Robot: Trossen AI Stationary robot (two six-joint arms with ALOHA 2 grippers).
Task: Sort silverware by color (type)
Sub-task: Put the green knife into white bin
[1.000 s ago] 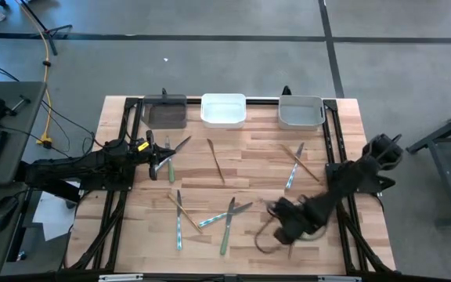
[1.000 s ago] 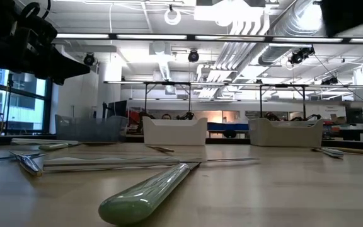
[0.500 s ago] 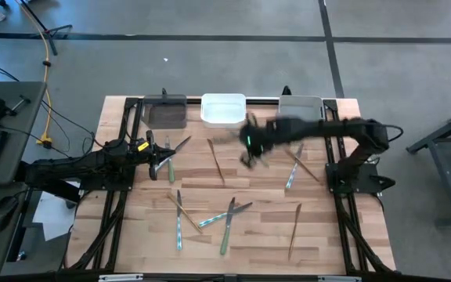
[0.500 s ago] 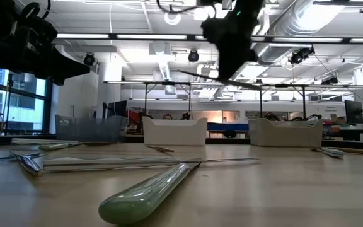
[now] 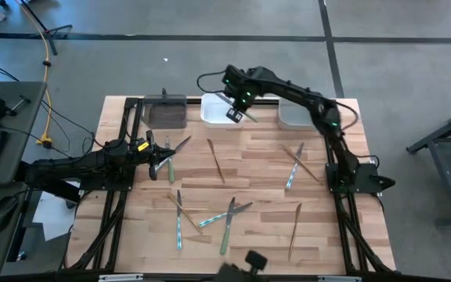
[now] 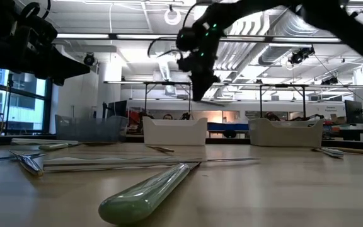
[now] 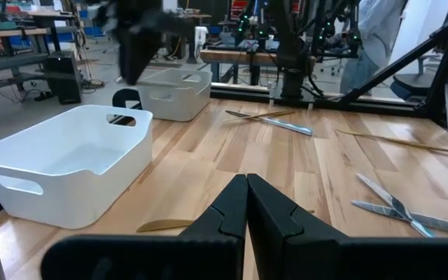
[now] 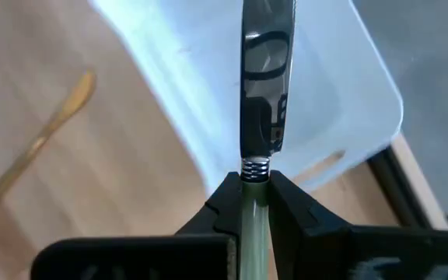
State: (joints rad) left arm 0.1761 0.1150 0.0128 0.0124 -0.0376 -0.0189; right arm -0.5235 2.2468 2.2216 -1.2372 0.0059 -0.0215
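My right gripper (image 5: pixel 236 112) hangs high over the right rim of the white bin (image 5: pixel 219 110) at the far edge, shut on a pale green-handled knife (image 8: pixel 266 70). The low view shows that gripper (image 6: pixel 197 63) well above the table. My left gripper (image 5: pixel 160 157) waits shut over the table's left part, beside a green-handled piece (image 5: pixel 171 168) lying flat; in its wrist view the fingers (image 7: pixel 247 198) are closed on nothing. More silverware lies flat: a bronze piece (image 5: pixel 216 160), a blue and a bronze one (image 5: pixel 292 170), and a mixed cluster (image 5: pixel 225 216). My right gripper pinches the knife's pale green handle (image 8: pixel 253 204) between its two fingers, just behind the ribbed collar where the blade begins. The fingers point down across the knife, and the metal blade (image 8: pixel 266 93) sticks out to one side. The knife is lifted clear above the white bin (image 8: pixel 309 85).
A dark bin (image 5: pixel 167 112) and a grey bin (image 5: pixel 300 112) flank the white one along the far edge. A bronze piece (image 5: pixel 294 231) lies near the near right corner. A green-handled knife (image 6: pixel 147 192) lies close to the low camera. Black frame rails run down both table sides.
My right arm has swung fast from the table's near right part up and across toward the far edge, passing over the middle and ending above the white bin with the green knife. A bronze piece it covered near the near edge now shows.
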